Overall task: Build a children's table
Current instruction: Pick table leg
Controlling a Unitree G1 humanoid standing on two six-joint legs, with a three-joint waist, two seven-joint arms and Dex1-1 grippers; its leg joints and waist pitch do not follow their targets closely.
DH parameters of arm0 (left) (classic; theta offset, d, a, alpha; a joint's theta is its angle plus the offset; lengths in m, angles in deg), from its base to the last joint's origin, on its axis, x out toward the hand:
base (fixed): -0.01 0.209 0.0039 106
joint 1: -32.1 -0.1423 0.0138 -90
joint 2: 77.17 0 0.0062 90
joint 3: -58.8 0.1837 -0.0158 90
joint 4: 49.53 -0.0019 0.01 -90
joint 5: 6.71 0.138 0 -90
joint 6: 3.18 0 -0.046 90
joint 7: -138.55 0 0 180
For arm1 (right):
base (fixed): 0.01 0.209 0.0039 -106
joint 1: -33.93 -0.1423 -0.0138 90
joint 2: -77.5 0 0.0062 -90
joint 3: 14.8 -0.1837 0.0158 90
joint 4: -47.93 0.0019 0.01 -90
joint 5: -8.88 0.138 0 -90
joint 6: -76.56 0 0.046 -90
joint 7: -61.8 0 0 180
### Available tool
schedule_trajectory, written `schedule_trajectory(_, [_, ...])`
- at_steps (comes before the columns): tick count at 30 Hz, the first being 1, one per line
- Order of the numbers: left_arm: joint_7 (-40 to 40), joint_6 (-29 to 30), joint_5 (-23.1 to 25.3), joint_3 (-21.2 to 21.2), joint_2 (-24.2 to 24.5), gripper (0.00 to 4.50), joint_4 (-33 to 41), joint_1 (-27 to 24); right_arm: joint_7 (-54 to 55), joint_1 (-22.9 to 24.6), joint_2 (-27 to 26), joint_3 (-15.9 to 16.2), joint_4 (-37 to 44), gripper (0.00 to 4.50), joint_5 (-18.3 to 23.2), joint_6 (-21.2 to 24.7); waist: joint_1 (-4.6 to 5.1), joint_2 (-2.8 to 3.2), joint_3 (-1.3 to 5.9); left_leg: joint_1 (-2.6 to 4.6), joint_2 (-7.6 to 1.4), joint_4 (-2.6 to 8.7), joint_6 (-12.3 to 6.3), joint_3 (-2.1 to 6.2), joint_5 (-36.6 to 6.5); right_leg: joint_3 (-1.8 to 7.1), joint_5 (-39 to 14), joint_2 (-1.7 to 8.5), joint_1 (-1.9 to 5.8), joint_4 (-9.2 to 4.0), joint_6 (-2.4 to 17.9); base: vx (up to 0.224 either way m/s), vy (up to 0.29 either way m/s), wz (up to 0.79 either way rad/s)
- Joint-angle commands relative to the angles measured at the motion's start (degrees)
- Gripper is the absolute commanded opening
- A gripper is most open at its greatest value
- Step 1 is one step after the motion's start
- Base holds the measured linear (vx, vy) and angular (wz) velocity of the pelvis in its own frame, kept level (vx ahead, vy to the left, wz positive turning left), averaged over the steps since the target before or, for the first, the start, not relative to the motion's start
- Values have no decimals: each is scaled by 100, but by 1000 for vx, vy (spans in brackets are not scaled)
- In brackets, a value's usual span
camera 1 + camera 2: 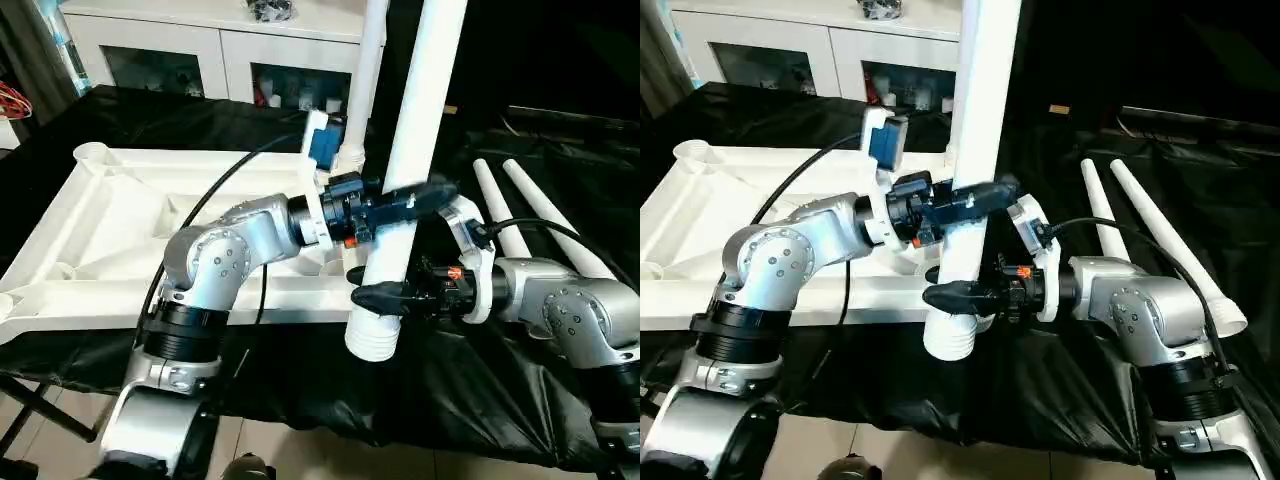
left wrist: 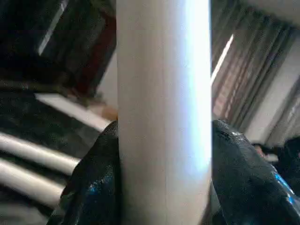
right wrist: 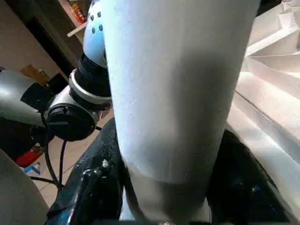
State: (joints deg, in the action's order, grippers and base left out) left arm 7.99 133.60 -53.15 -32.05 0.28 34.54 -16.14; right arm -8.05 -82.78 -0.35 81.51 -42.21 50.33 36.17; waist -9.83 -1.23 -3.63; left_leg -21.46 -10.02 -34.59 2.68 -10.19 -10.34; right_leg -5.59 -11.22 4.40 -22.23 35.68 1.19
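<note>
Table top (image 1: 120, 215) upside down on black-draped bench, ribbed underside up. One leg (image 1: 405, 190) held near-upright at its front edge, threaded end low. Left gripper (image 1: 415, 200) opening round mid-leg; right gripper (image 1: 378, 296) clamped just above thread. Two spare legs (image 1: 535, 215) lying right.

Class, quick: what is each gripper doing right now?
Left gripper: opening around the table leg, higher up.
Right gripper: closed on the same leg, near its ridged lower end.

Right arm's fingers clamped, left arm's opening (forearms converging)
</note>
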Motion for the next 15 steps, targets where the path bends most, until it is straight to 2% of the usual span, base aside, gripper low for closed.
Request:
schedule_trajectory(1, [-74,-168,-363,-340,-107,304,176,147,104,8,31,-53,-7,190,-60,-21,-23,-60,454,40,-339,339,-145,126,-495,352,-762,529,338,-405,1118,0,0,0])
schedule_trajectory(4, [-251,-397,-476,-610,-205,307,180,200,175,33,-4,-100,-13,190,-71,-76,-17,-64,453,39,-338,338,-151,130,-521,349,-788,523,339,-410,1105,0,0,0])
schedule_trajectory(6, [-506,-665,-653,-1009,-260,307,127,328,387,84,-116,-238,-40,190,-114,-242,-18,-57,453,45,-345,342,-130,131,-567,350,-828,528,331,-414,1097,0,0,0])
schedule_trajectory(7, [-581,-780,-669,-1178,-206,307,97,385,588,115,-220,-343,-88,190,-220,-478,-16,-60,454,45,-346,341,-110,133,-571,350,-820,531,323,-411,1097,0,0,0])
schedule_trajectory(9, [-549,-846,-526,-1190,-88,307,97,374,800,120,-316,-442,-160,190,-315,-666,-11,-65,453,56,-334,350,-85,133,-577,342,-858,514,325,-409,1068,0,0,0])
schedule_trajectory(11, [-416,-896,-145,-1033,206,307,79,296,1122,126,-444,-597,-265,189,-445,-936,7,-47,445,67,-335,368,-59,135,-589,350,-988,509,298,-414,928,0,0,0])
schedule_trajectory(12, [-260,-1013,242,-777,457,307,58,189,1307,150,-507,-675,-287,189,-534,-1107,14,-43,440,79,-340,384,-46,145,-604,351,-1104,510,291,-445,828,0,0,0])
schedule_trajectory(13, [-65,-1121,606,-475,729,307,17,49,1496,187,-568,-746,-291,189,-608,-1233,14,-13,437,84,-344,388,-16,145,-622,359,-1158,508,277,-440,751,0,0,0])
schedule_trajectory(14, [70,-1233,909,-223,940,307,-28,-66,1624,219,-604,-788,-287,189,-665,-1316,39,-21,439,95,-346,407,28,144,-628,363,-1172,491,279,-429,657,0,0,0])
schedule_trajectory(15, [293,-1567,1462,258,1298,307,-163,-296,1837,312,-664,-821,-254,189,-836,-1559,39,25,447,112,-353,411,71,149,-654,371,-1164,489,254,-433,574,0,0,0])
